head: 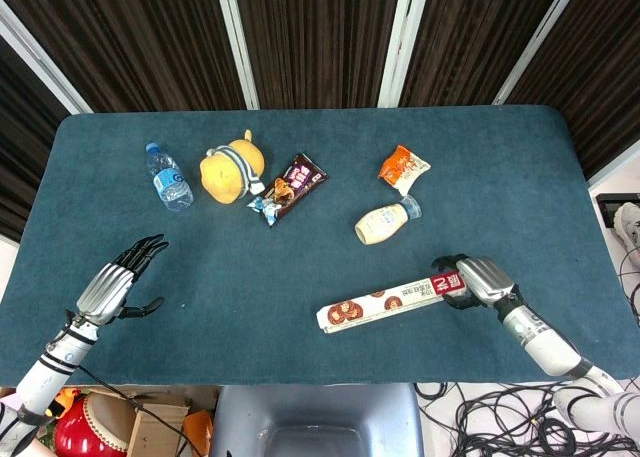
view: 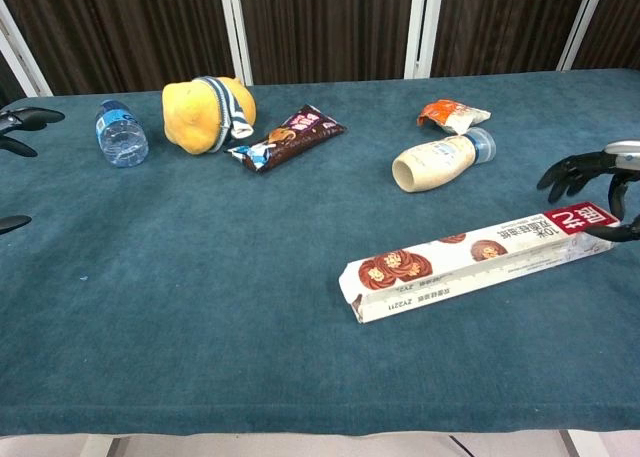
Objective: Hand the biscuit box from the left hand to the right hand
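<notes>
The biscuit box (head: 392,299) is a long white carton with chocolate biscuit pictures and a red end. It lies slanted near the table's front edge, also seen as the biscuit box (view: 470,262) in the chest view. My right hand (head: 478,281) is open at the red end, fingers above and thumb below; at the chest view's right edge only part of the right hand (view: 588,168) shows. The box's other end looks low on the cloth. My left hand (head: 115,285) hovers at the front left, fingers spread, holding nothing, far from the box. Only the left hand's fingertips (view: 22,118) reach the chest view.
On the blue table (head: 500,157) behind the box lie a small beige bottle (head: 385,222) and an orange snack packet (head: 403,167). Further left are a chocolate wrapper (head: 290,185), a yellow plush toy (head: 230,170) and a water bottle (head: 170,177).
</notes>
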Available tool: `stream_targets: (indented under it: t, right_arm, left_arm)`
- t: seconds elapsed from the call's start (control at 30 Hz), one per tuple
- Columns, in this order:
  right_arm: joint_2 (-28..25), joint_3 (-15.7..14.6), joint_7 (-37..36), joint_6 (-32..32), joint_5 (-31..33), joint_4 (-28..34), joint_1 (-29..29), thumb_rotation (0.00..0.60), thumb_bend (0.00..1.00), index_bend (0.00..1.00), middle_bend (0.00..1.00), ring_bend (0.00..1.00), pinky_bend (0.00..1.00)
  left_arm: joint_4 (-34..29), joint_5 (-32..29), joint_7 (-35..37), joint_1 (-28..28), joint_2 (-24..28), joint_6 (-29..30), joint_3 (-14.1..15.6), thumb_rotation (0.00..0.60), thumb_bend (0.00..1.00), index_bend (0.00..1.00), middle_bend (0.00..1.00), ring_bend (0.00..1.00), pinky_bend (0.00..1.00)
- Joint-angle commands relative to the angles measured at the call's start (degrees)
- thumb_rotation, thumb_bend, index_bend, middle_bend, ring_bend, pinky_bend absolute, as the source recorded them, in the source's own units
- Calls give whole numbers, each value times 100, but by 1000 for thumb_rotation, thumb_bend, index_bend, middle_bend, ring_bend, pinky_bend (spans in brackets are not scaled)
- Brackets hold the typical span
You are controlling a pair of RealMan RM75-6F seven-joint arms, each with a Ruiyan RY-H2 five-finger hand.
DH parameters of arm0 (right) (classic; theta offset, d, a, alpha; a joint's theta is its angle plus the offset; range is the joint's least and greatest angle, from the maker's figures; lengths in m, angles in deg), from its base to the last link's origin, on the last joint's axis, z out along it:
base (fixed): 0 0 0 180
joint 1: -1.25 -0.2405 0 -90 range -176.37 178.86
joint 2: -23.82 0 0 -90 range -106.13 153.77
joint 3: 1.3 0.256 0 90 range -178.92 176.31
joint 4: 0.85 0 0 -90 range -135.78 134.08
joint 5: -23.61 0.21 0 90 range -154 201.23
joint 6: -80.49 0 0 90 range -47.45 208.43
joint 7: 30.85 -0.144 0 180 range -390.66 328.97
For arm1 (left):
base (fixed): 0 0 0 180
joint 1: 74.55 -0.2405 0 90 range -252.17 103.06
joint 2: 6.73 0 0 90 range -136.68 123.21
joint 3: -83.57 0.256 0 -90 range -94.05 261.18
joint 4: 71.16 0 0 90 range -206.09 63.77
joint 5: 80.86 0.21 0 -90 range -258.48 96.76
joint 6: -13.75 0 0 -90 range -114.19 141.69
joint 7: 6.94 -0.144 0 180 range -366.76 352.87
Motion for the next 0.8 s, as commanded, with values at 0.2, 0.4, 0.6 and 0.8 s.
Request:
stream_targets:
  t: [0.2, 0.4, 0.6, 0.8]
  right_arm:
    - [-973, -129, 46, -891, -200, 922, 528, 600, 118, 0, 0, 0, 223]
    - [-1806, 94, 3428, -3341, 706, 2326, 2001, 600, 118, 0, 0, 0, 64]
    - [-1405, 85, 3890, -4696, 827, 2610, 3000, 600, 118, 0, 0, 0, 46]
    - [-1189, 132, 3021, -4414, 869, 2056, 3190, 600, 118, 0, 0, 0, 46]
  left_arm:
    - [-569, -149, -357, -182, 477, -120, 73, 600, 294, 13, 26, 0, 153]
    - [-2445, -665, -2324, -925, 1442, 464, 20, 600, 325, 0, 30, 0, 125]
    - [-3515, -1037, -3526, -1686, 1537, 946, 169, 600, 331, 0, 50, 3, 120]
    - [-3569, -595, -3404, -1877, 1616, 1239, 231, 600, 330, 0, 48, 6, 118]
